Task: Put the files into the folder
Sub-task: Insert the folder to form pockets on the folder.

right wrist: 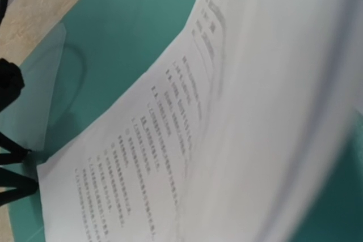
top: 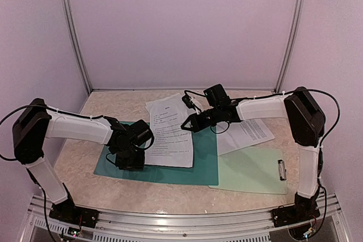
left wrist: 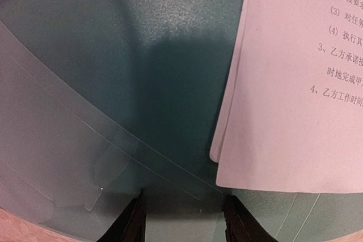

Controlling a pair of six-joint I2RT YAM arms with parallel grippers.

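Files [top: 170, 134] lie centre frame on folder [top: 204, 157]; R gripper [top: 187, 124] clamped on their right edge, L gripper [left wrist: 184, 199] jaws apart, lower left on folder. I'd slide sheets toward frame left w/ L pinning folder, keeping 1 square stack.

The beige table [top: 85, 181] carries the folder [top: 170, 174], a mint clipboard [top: 249, 171], and seemingly a loose sheet [top: 253, 131].

soft pinkish light (right wrist blurry)
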